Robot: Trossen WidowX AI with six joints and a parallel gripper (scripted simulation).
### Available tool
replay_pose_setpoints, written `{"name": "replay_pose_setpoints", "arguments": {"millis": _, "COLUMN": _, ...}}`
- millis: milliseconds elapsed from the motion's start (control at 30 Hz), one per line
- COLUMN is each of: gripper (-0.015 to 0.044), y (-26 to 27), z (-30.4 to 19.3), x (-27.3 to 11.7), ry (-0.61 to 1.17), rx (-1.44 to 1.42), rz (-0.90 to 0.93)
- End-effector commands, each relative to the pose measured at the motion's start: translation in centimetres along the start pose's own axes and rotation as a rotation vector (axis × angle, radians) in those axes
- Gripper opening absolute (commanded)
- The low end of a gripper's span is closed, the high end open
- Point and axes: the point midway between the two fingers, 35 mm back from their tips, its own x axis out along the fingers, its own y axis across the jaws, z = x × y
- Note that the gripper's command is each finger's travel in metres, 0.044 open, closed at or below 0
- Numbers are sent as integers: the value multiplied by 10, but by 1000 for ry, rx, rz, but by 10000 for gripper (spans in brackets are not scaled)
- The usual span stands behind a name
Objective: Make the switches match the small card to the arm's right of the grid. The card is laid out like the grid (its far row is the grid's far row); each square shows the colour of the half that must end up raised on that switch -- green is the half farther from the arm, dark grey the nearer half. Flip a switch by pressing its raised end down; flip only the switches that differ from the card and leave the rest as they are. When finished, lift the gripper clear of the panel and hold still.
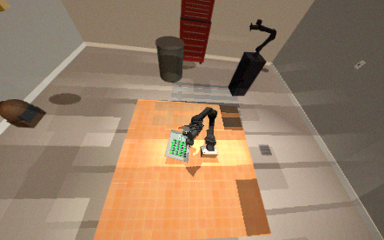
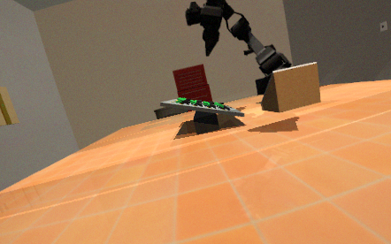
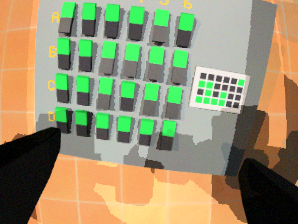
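A grey tilted panel (image 1: 168,153) (image 2: 169,103) (image 3: 210,45) carries a grid of green and dark grey switches, rows A to D. In the wrist view the dark halves of some switches, such as B3 (image 3: 108,57) and C5 (image 3: 150,99), look lighter than those of C1 (image 3: 61,88); raised halves are hard to tell. The white card (image 3: 193,103) reads, far row first: all dark except green far right; two green, then dark; dark, green, dark, green, dark, dark; several green, then two dark. My gripper (image 2: 208,54) (image 3: 154,155) is open and empty, above the panel's near side.
The arm's base block (image 1: 209,152) (image 2: 295,88) stands beside the panel on the orange tiled surface (image 1: 153,200) (image 2: 200,212). A dark support (image 2: 205,121) holds the panel up. Shadows fall over the panel's near right corner and part of row D.
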Motion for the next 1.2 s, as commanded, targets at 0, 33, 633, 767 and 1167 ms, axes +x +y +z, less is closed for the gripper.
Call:
{"name": "replay_pose_setpoints", "arguments": {"millis": 0, "gripper": 374, "y": 1, "z": 1, "x": 1, "ry": 1, "rx": 1, "rz": -1}}
{"name": "replay_pose_setpoints", "arguments": {"millis": 33, "gripper": 347, "y": 4, "z": 3, "x": 4, "ry": 3, "rx": 5, "rz": -2}}
{"name": "replay_pose_setpoints", "arguments": {"millis": 633, "gripper": 0, "y": 76, "z": 57, "x": 137, "ry": 54, "rx": -42, "rz": -38}}
{"name": "replay_pose_setpoints", "arguments": {"millis": 767, "gripper": 0, "y": 76, "z": 57, "x": 139, "ry": 56, "rx": -42, "rz": -38}}
{"name": "replay_pose_setpoints", "arguments": {"millis": 1167, "gripper": 0, "y": 75, "z": 57, "x": 156, "ry": 55, "rx": -42, "rz": -38}}
